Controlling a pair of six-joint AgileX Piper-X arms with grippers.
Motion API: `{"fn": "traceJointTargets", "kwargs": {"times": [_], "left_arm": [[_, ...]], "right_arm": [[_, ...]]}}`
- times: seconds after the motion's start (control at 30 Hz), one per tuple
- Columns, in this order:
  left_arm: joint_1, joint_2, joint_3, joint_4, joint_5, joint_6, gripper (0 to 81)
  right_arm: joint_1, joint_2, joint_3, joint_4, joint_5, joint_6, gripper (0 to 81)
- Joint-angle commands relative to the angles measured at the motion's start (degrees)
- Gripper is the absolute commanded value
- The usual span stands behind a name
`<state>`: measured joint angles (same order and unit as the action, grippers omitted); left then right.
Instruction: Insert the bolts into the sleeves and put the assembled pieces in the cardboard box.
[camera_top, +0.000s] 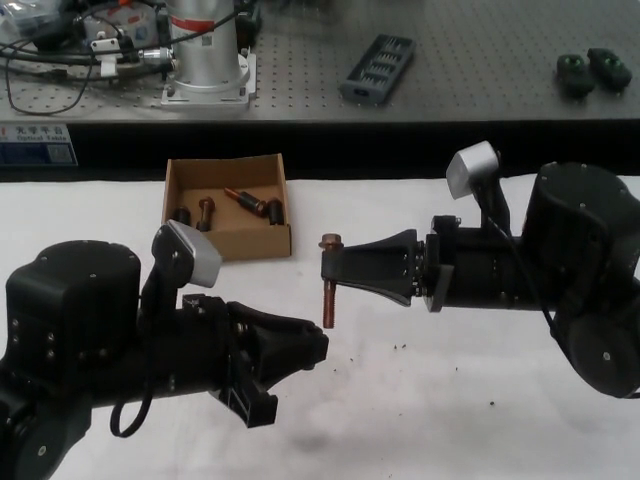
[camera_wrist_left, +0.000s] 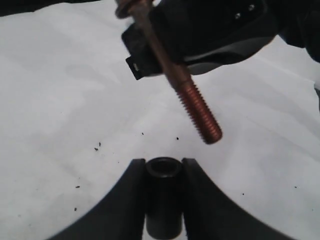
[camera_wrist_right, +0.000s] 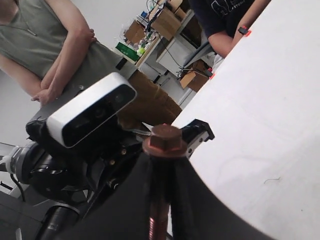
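**Bolt poised over the sleeve, not yet in**

Nearest, at the left, the left hand (camera_wrist_left: 164, 169) is closed narrow on a short black sleeve (camera_wrist_left: 164, 200). It holds the sleeve between its two fingers with the open bore facing up towards the bolt.

Just beyond it, near the middle of the white tabletop (camera_top: 450, 400), the right hand (camera_top: 333, 265) reaches in from the right. It is clamped just under the hexagonal head of a copper-coloured bolt (camera_top: 328, 295). The bolt hangs head up with its threaded end down, the tip close to the left hand's fingertips. In the left wrist view the tip is apart from the sleeve's mouth and off to one side of the bore, so the two are not yet lined up.

Farther back and to the left, the cardboard box (camera_top: 255, 242) sits open on the tabletop. An assembled piece, a loose bolt and loose sleeves already lie inside it.

The step in hand appears to be insertion. The next move likely calls for bringing the bolt's tip over the bore, matching its axis to the sleeve's, then easing it in. With so narrow an opening, a small offset or tilt could catch the threads on the rim. The box comes after that.
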<state>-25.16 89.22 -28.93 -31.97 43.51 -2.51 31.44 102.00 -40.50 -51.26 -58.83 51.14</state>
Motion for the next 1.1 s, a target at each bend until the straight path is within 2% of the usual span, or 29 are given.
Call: {"fn": "traceJointTargets", "kwargs": {"times": [0.0, 0.3, 0.7, 1.07], "left_arm": [[-0.17, 0.0, -0.75, -1.07, 0.69, 4.28, 0.6], [-0.17, 0.0, -0.75, -0.03, 3.23, 8.59, 0.6], [-0.3, 0.0, -0.75, 0.22, 7.76, 8.35, 0.6], [-2.17, 0.0, -0.75, 0.22, 6.37, 5.78, 0.6]], "right_arm": [[0.07, 0.07, -0.62, -0.05, 0.01, -0.87, 4.3], [0.07, 0.58, -0.62, 1.68, 0.01, -2.35, 4.3], [0.07, 1.46, -0.62, 1.68, 0.01, -2.35, 4.3], [0.07, 1.43, -0.62, 1.68, -1.9, -2.35, 4.3]]}}
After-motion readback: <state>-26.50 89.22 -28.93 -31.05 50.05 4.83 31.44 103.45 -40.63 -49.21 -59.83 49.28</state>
